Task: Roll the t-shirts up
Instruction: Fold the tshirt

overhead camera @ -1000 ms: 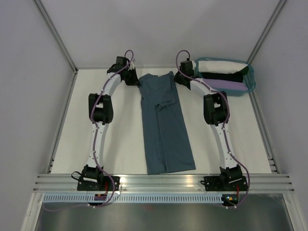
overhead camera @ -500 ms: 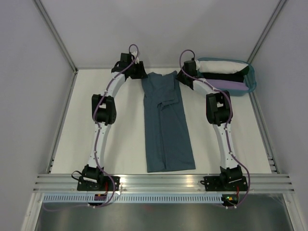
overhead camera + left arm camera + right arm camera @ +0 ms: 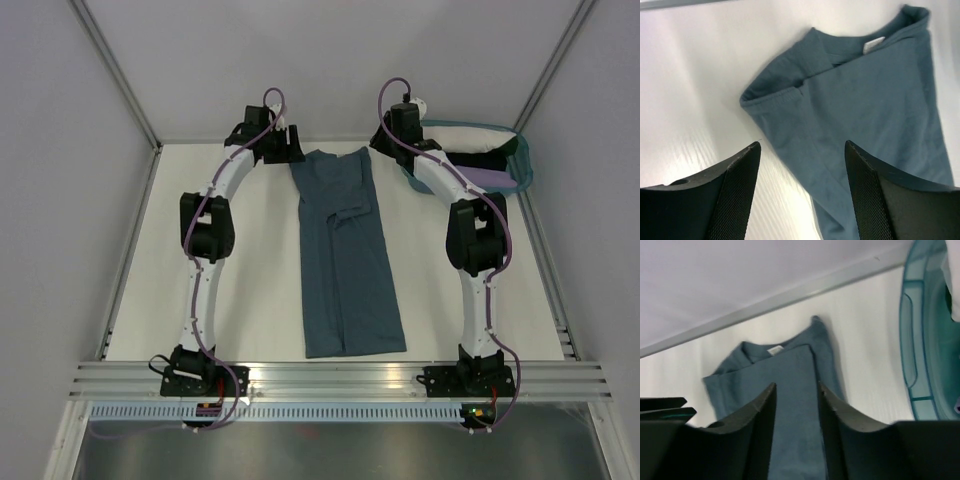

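On the middle of the table (image 3: 250, 290), the blue t-shirt (image 3: 345, 255) lies flat in a long folded strip, its neck end at the far side. Above that end hang the left gripper (image 3: 802, 147) and the right gripper (image 3: 796, 386), both with jaws apart and nothing in them. The shirt looks soft, light and floppy, so a pinch at each far corner seems the best hold for rolling it.

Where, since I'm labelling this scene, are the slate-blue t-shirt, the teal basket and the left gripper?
slate-blue t-shirt (image 3: 345, 270), top external view, middle of the folded body.
teal basket (image 3: 910, 350), right wrist view, its translucent side wall.
left gripper (image 3: 802, 143), left wrist view, midway between its fingertips.
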Action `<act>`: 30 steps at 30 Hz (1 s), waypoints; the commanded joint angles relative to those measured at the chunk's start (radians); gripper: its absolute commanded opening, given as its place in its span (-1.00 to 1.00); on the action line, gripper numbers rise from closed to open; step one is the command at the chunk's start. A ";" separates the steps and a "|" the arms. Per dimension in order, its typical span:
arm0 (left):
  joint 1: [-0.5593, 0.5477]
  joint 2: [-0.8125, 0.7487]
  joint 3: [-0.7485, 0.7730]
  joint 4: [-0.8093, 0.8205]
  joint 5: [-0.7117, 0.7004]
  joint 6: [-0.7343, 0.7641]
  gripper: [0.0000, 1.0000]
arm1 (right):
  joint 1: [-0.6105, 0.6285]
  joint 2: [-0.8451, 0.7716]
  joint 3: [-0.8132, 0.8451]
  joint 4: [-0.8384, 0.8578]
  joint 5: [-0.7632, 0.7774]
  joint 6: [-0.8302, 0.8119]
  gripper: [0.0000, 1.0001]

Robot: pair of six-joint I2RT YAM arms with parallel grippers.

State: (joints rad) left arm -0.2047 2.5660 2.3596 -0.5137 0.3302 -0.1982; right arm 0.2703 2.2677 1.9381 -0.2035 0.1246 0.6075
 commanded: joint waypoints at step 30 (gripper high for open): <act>-0.105 -0.222 -0.441 -0.137 -0.013 0.111 0.09 | 0.038 0.338 0.297 0.022 -0.023 -0.011 -0.36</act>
State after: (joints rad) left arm -0.3218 2.3352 1.9118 -0.6571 0.3393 -0.1097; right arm 0.3099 2.5786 2.1834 -0.2161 0.0891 0.5877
